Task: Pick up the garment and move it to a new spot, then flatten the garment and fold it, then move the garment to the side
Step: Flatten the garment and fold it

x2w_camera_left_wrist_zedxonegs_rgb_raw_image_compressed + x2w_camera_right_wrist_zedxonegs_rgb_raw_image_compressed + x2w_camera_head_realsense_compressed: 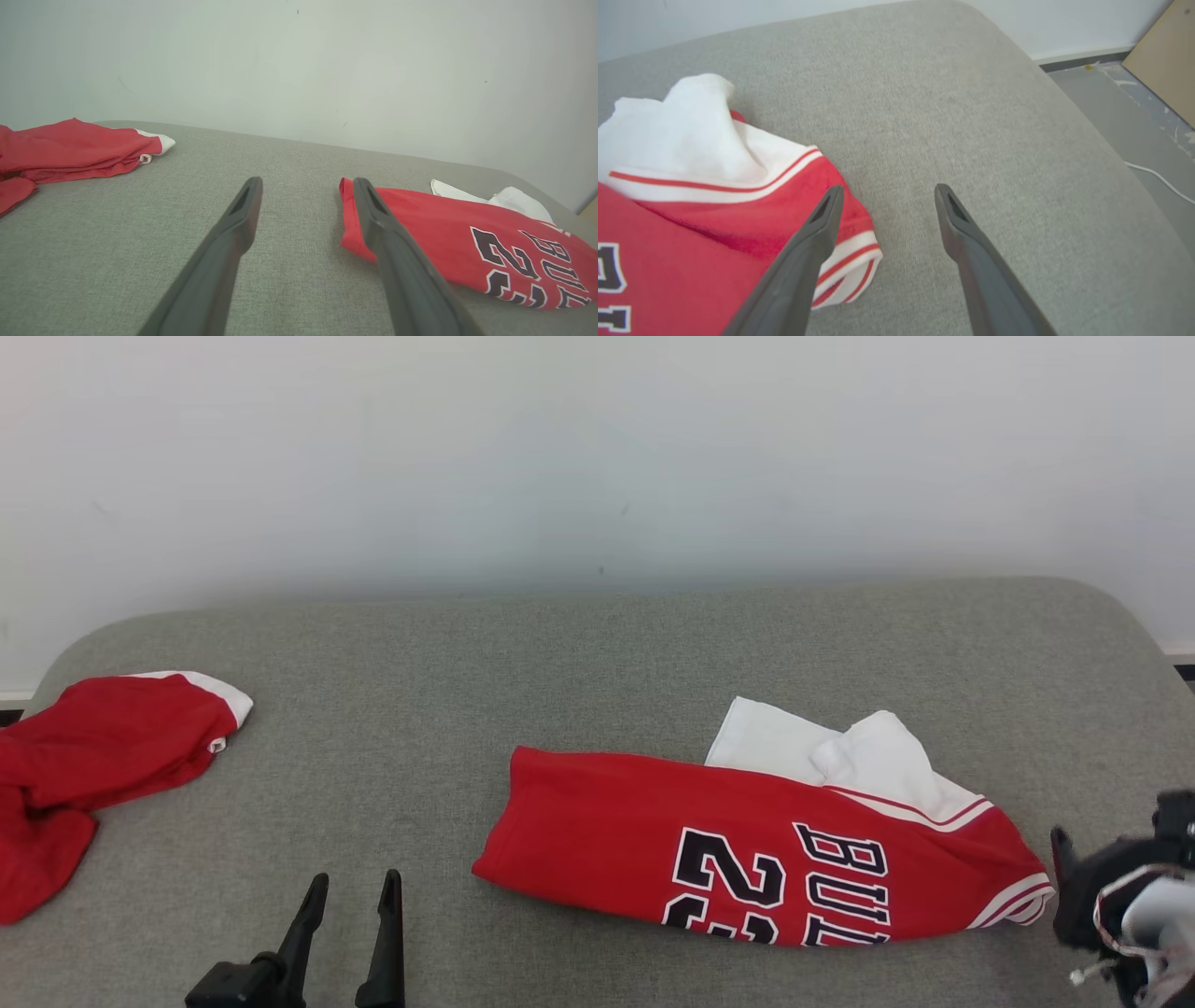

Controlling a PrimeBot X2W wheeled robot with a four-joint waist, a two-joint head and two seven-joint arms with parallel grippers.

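**Inspector:** Right gripper (888,189): fingers apart, nothing between them. Its left fingertip is over the striped trim at the near end of the jersey (714,224). Its right fingertip is over bare grey cushion (971,116).

**Clerk:** And beyond the fingers?

**Inspector:** The jersey runs off to the left of that gripper as a long red band, lettering up. A bunched white part (682,126) stands proud on its far side.

**Clerk:** The other arm?

**Inspector:** Left gripper (307,182): fingers apart, empty. The jersey's plain red end lies just to the right of its right finger; I cannot tell whether they touch. A second red garment (70,149) lies well off to the left.

**Clerk:** How will the jersey handle?

**Inspector:** In my judgement it is light, limp and fairly slick. It has no stiffness, so it will sag between holds and may slide out of narrow fingers.

**Clerk:** Recommended hold?

**Inspector:** Pinch the doubled edges: the striped trim under the right gripper and the red end beside the left. Taking both ends should keep the band from collapsing. The loose white part may trail and needs watching.
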